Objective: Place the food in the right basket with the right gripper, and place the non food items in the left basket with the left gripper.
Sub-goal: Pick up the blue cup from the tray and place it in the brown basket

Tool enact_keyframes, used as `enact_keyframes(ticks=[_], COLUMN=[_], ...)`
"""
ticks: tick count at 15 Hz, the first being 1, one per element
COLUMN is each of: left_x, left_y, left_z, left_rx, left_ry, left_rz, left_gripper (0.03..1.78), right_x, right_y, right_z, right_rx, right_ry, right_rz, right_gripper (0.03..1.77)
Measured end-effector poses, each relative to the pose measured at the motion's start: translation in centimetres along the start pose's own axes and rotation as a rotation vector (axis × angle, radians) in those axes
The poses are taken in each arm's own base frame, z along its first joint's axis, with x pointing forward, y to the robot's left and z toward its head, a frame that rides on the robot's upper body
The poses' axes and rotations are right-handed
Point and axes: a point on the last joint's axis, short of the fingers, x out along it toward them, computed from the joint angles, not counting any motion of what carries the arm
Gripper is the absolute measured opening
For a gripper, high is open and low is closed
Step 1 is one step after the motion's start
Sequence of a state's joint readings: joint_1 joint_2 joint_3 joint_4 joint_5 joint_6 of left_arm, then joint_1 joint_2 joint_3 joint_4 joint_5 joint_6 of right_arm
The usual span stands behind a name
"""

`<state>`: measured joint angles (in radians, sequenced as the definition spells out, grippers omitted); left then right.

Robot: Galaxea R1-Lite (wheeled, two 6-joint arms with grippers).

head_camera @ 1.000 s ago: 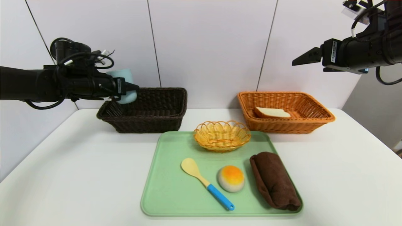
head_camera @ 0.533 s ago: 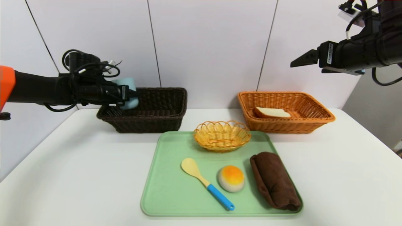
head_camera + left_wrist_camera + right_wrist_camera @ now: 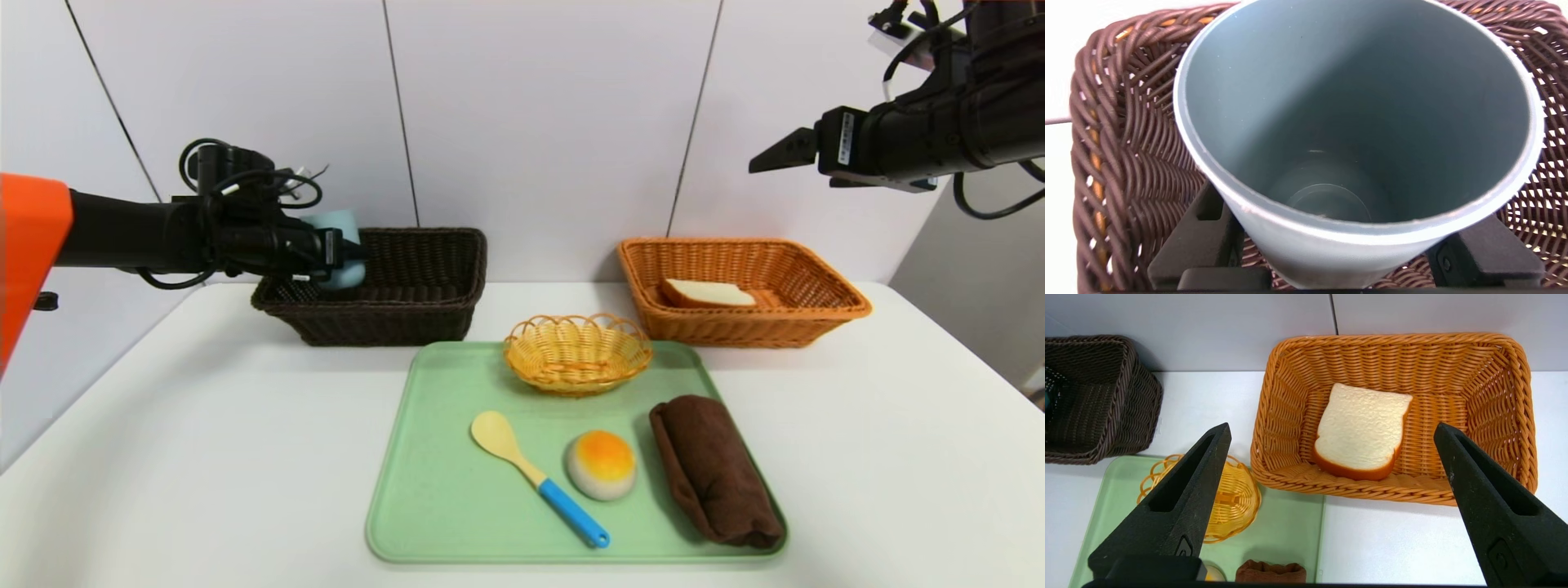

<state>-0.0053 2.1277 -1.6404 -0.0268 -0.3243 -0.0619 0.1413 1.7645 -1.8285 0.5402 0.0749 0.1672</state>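
Over left end of left basket (image 3: 392, 282): left gripper (image 3: 1331, 261) clamped on upright cup (image 3: 339, 253), basket floor directly beneath. Hung high above right basket (image 3: 739, 286): right gripper (image 3: 1331, 498), spread wide, empty.

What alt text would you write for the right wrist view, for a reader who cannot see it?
A bread slice lies flat in the orange wicker basket, seen between the two wide-open black fingers of the right gripper. Beside it are a dark brown wicker basket, and a small yellow wicker basket on a green tray.
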Motion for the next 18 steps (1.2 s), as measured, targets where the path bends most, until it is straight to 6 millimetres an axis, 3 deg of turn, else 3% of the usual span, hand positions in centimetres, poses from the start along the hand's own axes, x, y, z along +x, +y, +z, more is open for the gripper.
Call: enact_keyframes(ticks=[3, 11, 14, 18], left_x=[0.4, 0.9, -1.9, -9.3], left_y=[0.1, 0.1, -1.3, -5.0], left_z=[-0.2, 0.1, 2.4, 5.9], left_rx=[-0.002, -0.003, 0.002, 0.011], left_ry=[0.014, 0.007, -0.026, -0.078], left_rz=[-0.001, -0.005, -0.028, -0.061], left_gripper=[1.18, 1.52, 1.58, 1.63], right_x=[0.4, 1.0, 1.1, 1.1], right_y=[-0.1, -0.5, -0.6, -0.6], right_z=[0.1, 0.0, 0.0, 0.2], right_rx=[0.003, 0.011, 0.014, 0.02], right_ry=[0.001, 0.012, 0.013, 0.007], right_rz=[-0.002, -0.013, -0.015, -0.014], right_gripper=[1.71, 1.71, 1.71, 1.71])
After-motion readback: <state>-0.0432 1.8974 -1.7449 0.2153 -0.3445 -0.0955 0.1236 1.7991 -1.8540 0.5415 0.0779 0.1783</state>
